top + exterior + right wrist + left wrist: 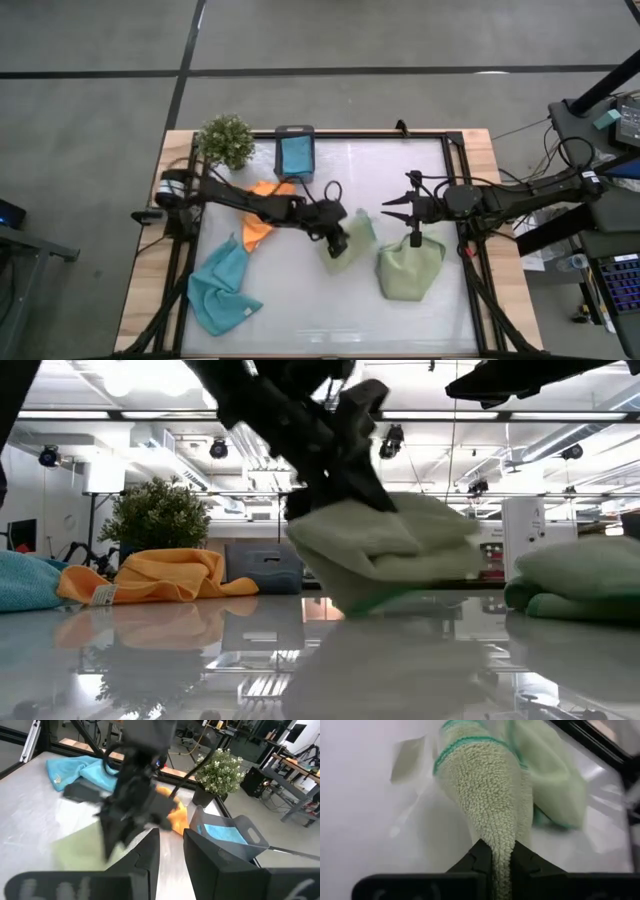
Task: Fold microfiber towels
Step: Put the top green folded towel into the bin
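The left gripper (502,865) pinches a nubbly, looped-pile sage towel (350,240) near the middle of the glossy white table (300,310), the cloth bunched and partly lifted. The right gripper (393,212) hovers just beside it, fingers slightly apart and empty, above a second sage towel (408,268) lying in a soft mound. A crumpled orange towel (262,222) and a rumpled blue towel (222,288) lie to the left.
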Tool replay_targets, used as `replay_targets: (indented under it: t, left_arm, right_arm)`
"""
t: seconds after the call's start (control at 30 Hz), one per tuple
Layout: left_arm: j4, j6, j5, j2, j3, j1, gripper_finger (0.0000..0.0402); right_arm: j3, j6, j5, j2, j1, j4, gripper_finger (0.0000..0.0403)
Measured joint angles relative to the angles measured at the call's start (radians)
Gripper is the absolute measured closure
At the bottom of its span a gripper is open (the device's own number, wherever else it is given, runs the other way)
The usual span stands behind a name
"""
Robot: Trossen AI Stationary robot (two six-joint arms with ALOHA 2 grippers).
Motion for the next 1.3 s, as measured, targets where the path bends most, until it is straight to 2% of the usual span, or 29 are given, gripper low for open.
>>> replay_targets:
  t: [0.2, 0.33, 0.5, 0.77, 1.03, 1.2, 1.3]
  left_arm:
    - [-0.204, 0.085, -0.17, -0.172, -0.001, 0.071, 0.0389]
    - [-0.274, 0.117, -0.239, -0.272, -0.002, 0.154, 0.0389]
    - [-0.3, 0.141, -0.247, -0.35, -0.004, 0.294, 0.0389]
    - [-0.299, 0.133, -0.244, -0.354, -0.01, 0.501, 0.0389]
    - [-0.246, 0.01, -0.24, -0.313, -0.03, 0.599, 0.0389]
    - [-0.012, -0.16, -0.235, -0.312, -0.14, 0.635, 0.0394]
    - [0.062, -0.225, -0.213, -0.312, -0.204, 0.65, 0.0396]
  right_arm:
    - [0.0, -0.002, 0.0, 0.0, 0.0, -0.001, 0.0323]
    - [0.0, -0.008, 0.0, 0.001, 0.0, 0.001, 0.0323]
    - [0.0, -0.008, 0.0, 0.001, 0.0, -0.001, 0.0323]
    - [0.0, -0.009, 0.0, 0.001, 0.0, -0.001, 0.0323]
    - [-0.001, -0.018, 0.0, 0.001, 0.0, -0.009, 0.0323]
    - [-0.001, -0.018, 0.0, 0.001, 0.0, -0.016, 0.0323]
    - [-0.001, -0.018, 0.0, 0.001, 0.0, -0.017, 0.0323]
